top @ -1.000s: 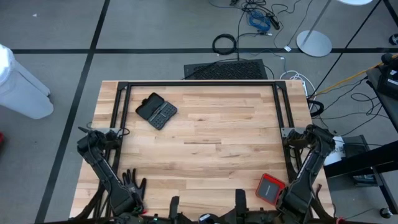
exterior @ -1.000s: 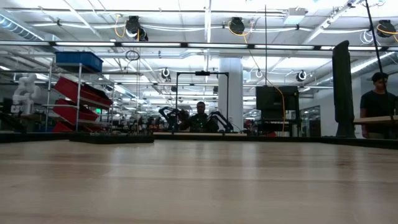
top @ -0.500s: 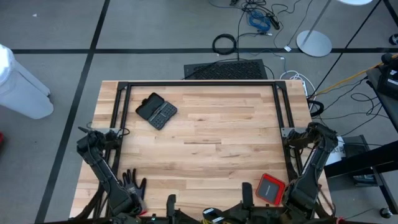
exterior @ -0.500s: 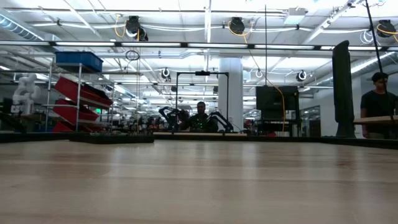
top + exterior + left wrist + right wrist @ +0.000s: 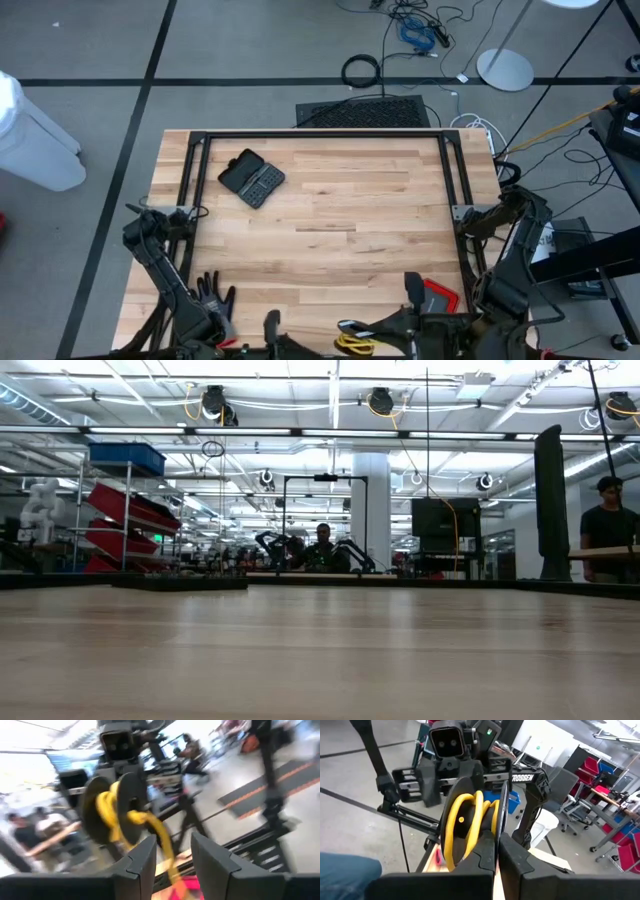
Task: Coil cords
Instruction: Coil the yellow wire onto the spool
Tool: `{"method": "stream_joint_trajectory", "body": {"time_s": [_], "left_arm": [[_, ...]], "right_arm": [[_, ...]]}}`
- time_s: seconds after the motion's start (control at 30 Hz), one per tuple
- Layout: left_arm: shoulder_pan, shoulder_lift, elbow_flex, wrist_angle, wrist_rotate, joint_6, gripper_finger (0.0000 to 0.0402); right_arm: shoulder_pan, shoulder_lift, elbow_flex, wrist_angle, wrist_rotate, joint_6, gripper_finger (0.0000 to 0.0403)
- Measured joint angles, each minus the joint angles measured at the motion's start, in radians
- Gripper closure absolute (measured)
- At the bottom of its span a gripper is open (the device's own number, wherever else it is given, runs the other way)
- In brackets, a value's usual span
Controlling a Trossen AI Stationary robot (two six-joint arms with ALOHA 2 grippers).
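Two grippers meet at table's near edge: your right gripper point(image 5: 494, 854) pinches mostly coiled yellow cord point(image 5: 465, 820); left gripper point(image 5: 170, 852) parted around its loose tail, tucking remains.

A robotics lab: red storage bins point(image 5: 125, 510) on shelving, another robot rig point(image 5: 320, 550) behind

The table point(image 5: 330, 210) was pale wood with a smooth matt finish; the yellow cord point(image 5: 457, 825) looked like glossy, smooth plastic.

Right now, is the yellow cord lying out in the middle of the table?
No, the yellow cord sits at the table's near edge, between the arms.
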Motion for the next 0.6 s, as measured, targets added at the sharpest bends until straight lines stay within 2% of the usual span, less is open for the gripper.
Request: {"method": "stream_joint_trajectory", "body": {"time_s": [0.2,0.3,0.6], "left_arm": [[0.045,0.011,0.0,-0.07,0.274,-0.24,0.0273],[0.09,0.036,0.0,-0.104,0.293,-0.298,0.0273],[0.177,0.083,0.0,-0.116,0.299,-0.337,0.0273]], "right_arm": [[-0.002,0.0,0.0,0.064,0.0,-0.04,0.0402],[-0.002,0.0,0.0,0.079,0.0,-0.05,0.0402],[0.015,0.001,0.0,0.074,0.003,-0.09,0.0402]]}}
